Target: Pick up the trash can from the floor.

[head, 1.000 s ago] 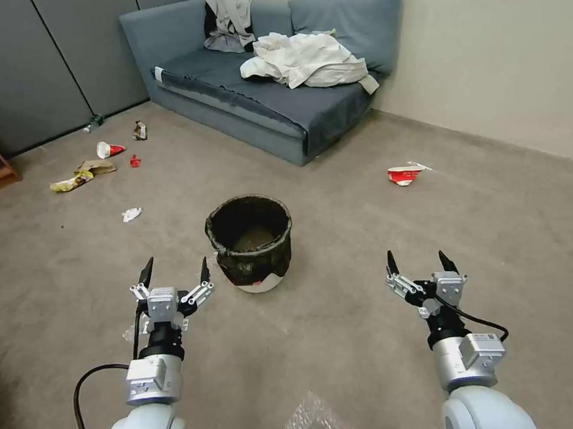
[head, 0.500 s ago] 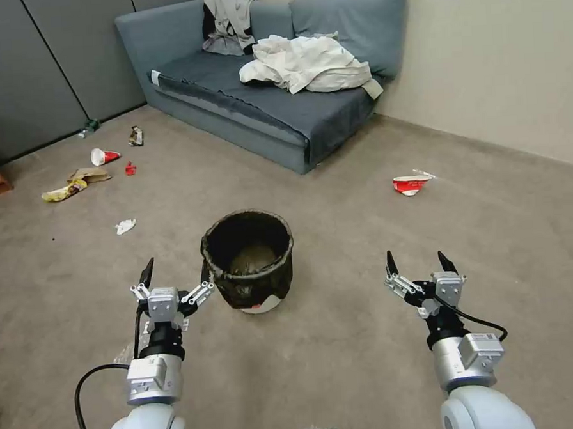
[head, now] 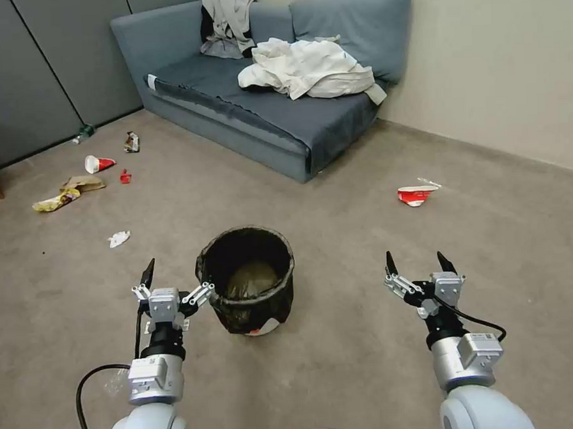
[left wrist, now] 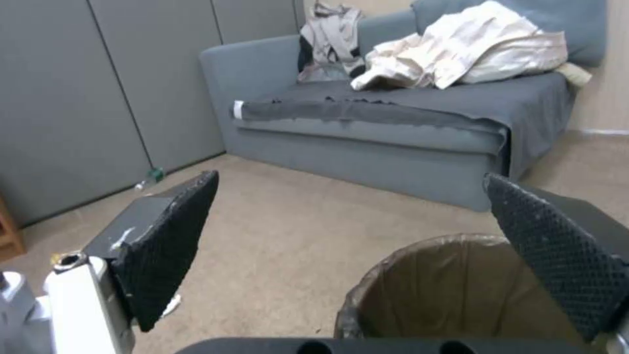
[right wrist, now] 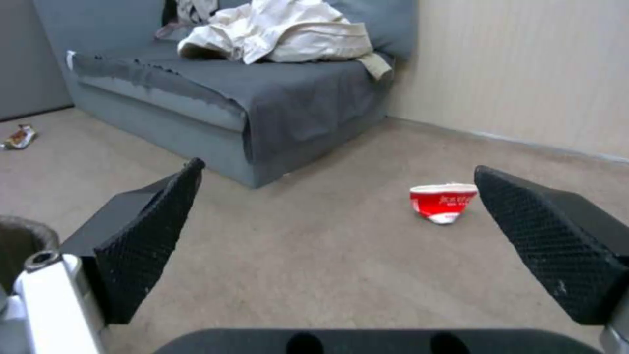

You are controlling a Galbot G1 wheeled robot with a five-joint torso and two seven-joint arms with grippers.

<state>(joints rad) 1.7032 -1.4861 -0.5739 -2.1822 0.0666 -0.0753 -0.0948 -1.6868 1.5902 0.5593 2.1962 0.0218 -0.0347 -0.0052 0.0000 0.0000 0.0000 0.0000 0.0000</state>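
1. One trash can (head: 246, 279) stands upright on the floor (head: 345, 358), just ahead of the robot and a little to its left of centre. A crinkled dark bag lines it and folds over the rim; a strip of the can's white body shows at the base.
2. Two grippers are held out low over the carpet, one on each side of the can.
3. The left gripper (head: 174, 276) has its two fingers spread wide and grips nothing. Its inner fingertip sits right beside the can's rim; whether it touches cannot be told. In the left wrist view the can's rim (left wrist: 419, 255) lies below the inner finger (left wrist: 557, 255).
4. The right gripper (head: 418, 264) is also spread wide and empty, well apart from the can, above bare carpet.
5. One blue-grey sofa (head: 275, 112) stands against the far wall, with two heaps of clothing: one pale bundle (head: 308, 69) on the seat and one grey garment (head: 226, 19) draped on the backrest.
6. One crushed red-and-white cup (head: 417, 195) lies to the right, beyond the right gripper.
7. Far left, a second red-and-white cup (head: 97, 163) lies among several scraps of litter.
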